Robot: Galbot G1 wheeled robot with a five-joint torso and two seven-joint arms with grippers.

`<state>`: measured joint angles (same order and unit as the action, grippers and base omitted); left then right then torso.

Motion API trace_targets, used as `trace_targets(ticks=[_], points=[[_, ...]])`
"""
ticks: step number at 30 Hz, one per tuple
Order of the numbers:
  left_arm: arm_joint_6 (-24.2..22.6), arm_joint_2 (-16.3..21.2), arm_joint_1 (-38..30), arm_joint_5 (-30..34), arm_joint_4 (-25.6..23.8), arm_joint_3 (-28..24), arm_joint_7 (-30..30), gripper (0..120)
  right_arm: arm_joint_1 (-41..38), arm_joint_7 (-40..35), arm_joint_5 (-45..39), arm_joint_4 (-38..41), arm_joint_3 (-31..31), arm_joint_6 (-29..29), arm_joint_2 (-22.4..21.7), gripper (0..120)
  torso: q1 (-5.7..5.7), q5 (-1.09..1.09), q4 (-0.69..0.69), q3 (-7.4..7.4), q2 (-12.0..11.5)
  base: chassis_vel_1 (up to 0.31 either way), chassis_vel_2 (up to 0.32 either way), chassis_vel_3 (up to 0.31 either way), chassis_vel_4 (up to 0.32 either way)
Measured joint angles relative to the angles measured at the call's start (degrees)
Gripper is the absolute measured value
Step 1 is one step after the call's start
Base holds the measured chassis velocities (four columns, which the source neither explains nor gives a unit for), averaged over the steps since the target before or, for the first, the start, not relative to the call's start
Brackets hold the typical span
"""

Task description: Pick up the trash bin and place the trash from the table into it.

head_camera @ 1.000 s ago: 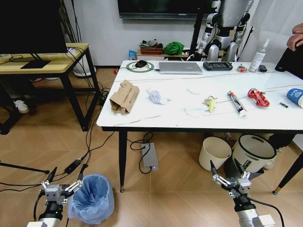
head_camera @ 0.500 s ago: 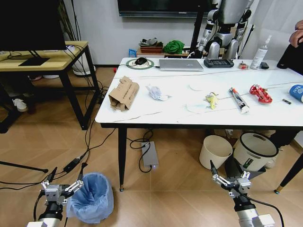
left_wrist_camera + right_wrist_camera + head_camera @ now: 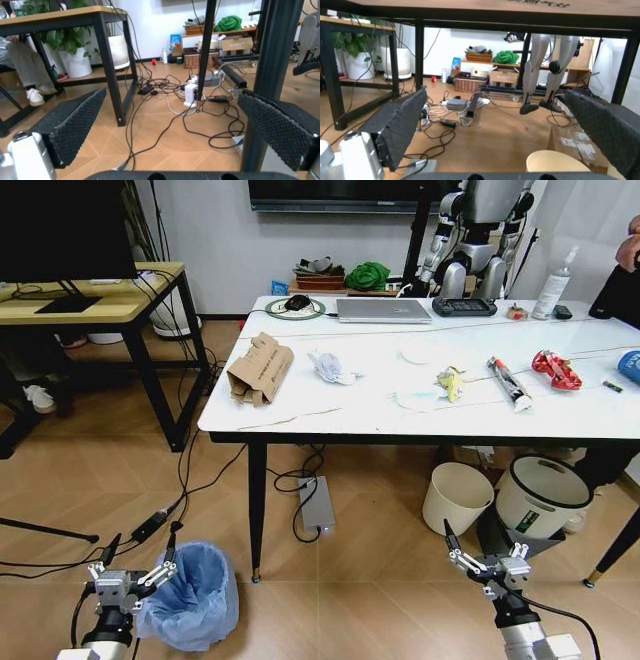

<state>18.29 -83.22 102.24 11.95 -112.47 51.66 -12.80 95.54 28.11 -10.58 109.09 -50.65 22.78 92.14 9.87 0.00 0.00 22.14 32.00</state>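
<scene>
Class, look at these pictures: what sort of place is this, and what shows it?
Probably an office or robotics lab: a laptop on the white table, a humanoid robot behind, cables across the floor.

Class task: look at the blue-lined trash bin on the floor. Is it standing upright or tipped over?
Upright. The trash bin stands on the floor by the left pincer, its bag-lined mouth facing up.

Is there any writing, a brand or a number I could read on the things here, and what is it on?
Only "燃气灶" can be read, on the table's underside.
Crumpled brown cardboard box on the white marble-veined table: dark print, too small.
Black-rimmed white bin: green sticker, too small.
Cardboard carton on the floor: white labels, blurred.
</scene>
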Motion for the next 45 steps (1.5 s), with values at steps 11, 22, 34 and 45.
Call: trace_targets(ticks=[11, 22, 34, 45], points=[[0.02, -0.01, 0.1, -0.01, -0.04, 0.03, -0.02, 100, 0.07, 0.01, 0.0, 0.07, 0.02, 0.09, 0.0, 100, -1.04, 0.0, 0.0, -1.58, -2.61, 0.0, 0.0, 0.0, 0.0], [0.05, -0.04, 0.11, 0.0, -0.03, 0.01, -0.06, 100, 0.06, 0.01, 0.02, 0.11, 0.04, 0.13, 0.0, 100, -1.93, 0.0, 0.0, -3.22, -5.15, 0.0, 0.0, 0.0, 0.0], [0.06, -0.11, 0.13, -0.07, 0.07, -0.03, -0.33, 100, -0.08, 0.01, 0.05, -0.03, 0.08, 0.15, 0.0, 100, -3.05, 0.0, 0.0, -5.58, -8.62, 0.0, 0.0, 0.0, 0.0], [0.05, -0.11, 0.15, -0.07, 0.22, 0.0, -0.44, 100, -0.08, 0.01, 0.07, -0.13, 0.13, 0.17, 0.0, 100, -3.93, 0.0, 0.0, -7.12, -11.05, 0.0, 0.0, 0.0, 0.0]])
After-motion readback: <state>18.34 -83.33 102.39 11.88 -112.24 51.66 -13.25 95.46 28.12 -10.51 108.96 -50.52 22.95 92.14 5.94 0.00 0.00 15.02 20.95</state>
